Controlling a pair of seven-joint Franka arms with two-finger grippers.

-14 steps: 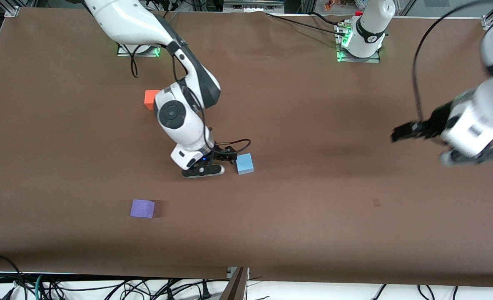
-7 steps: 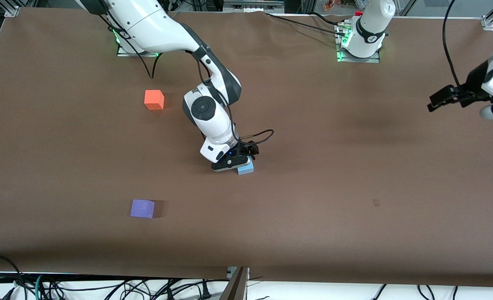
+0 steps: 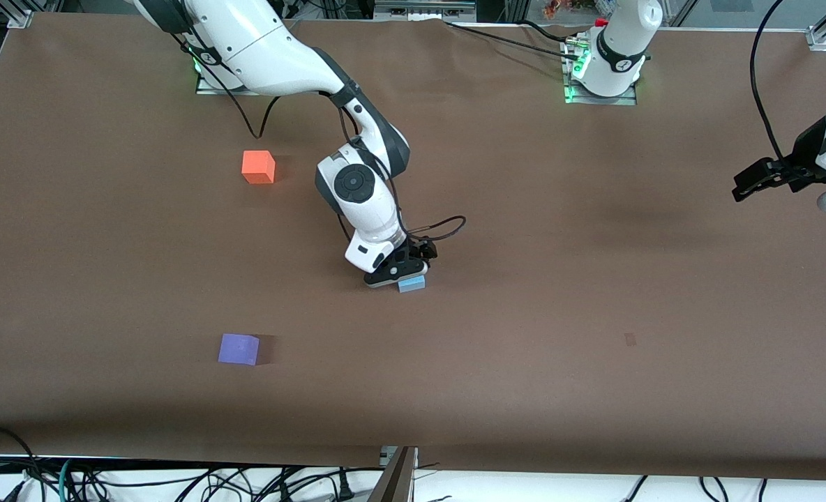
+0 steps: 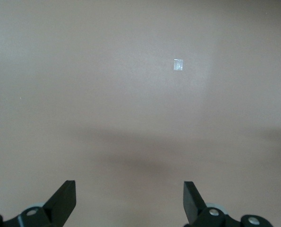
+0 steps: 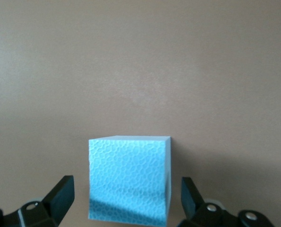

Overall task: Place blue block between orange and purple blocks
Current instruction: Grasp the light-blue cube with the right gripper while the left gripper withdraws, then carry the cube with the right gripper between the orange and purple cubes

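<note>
Bringing the right gripper down, I now straddle the blue block, fingers spread, not yet clamped. It sits at three o'clock from the gap between orange block and purple block. Left gripper retreated, open, waiting.

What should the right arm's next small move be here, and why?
Probably close the right gripper on the small sky-blue matte cube. In the right wrist view its open fingers stand on either side of the cube with gaps, and the cube sits on the brown table. The bright orange cube and violet-purple cube wait apart. The left gripper waits open.
</note>
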